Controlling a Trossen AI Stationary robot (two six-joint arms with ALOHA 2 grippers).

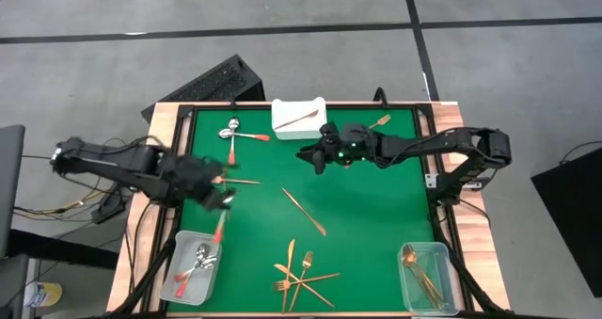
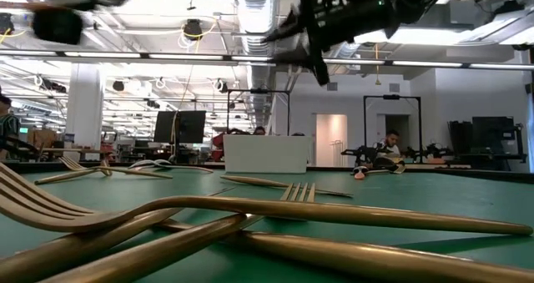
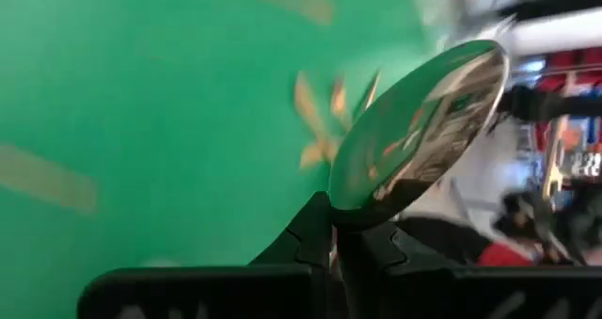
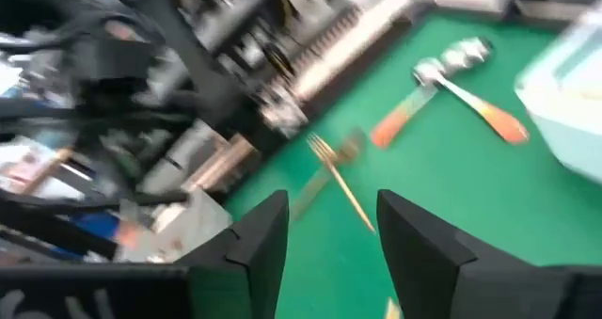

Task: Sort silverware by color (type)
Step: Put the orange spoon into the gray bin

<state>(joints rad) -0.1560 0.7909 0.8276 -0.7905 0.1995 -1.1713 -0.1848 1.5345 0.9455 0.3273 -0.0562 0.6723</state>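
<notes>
My left gripper (image 1: 223, 197) hangs over the table's left side, just beyond the near-left clear bin (image 1: 179, 286), and is shut on a red-handled spoon (image 3: 414, 131). My right gripper (image 4: 331, 234) stands open above the far middle of the green mat, with nothing between its fingers. Two red-handled spoons (image 1: 233, 135) lie flat at the far left, a gold fork (image 1: 243, 181) beside my left gripper, and a gold knife (image 1: 304, 211) mid-table. Several gold forks (image 1: 299, 277) and knives lie crossed at the near edge. My left gripper pinches the spoon at its neck (image 3: 343, 206), just behind the bowl, between the two fingertips. The shiny bowl sticks out past the fingers. In the high view the red handle (image 1: 219, 229) slants from the gripper toward the near-left bin. The spoon is lifted clear of the table.
The near-left bin holds red-handled spoons (image 1: 196, 263). A near-right clear bin (image 1: 442, 295) holds gold pieces. A white tray (image 1: 315, 121) at the far edge holds one rose-gold piece, and a gold fork (image 1: 379, 121) lies at the far right. Free mat lies at the right middle.
</notes>
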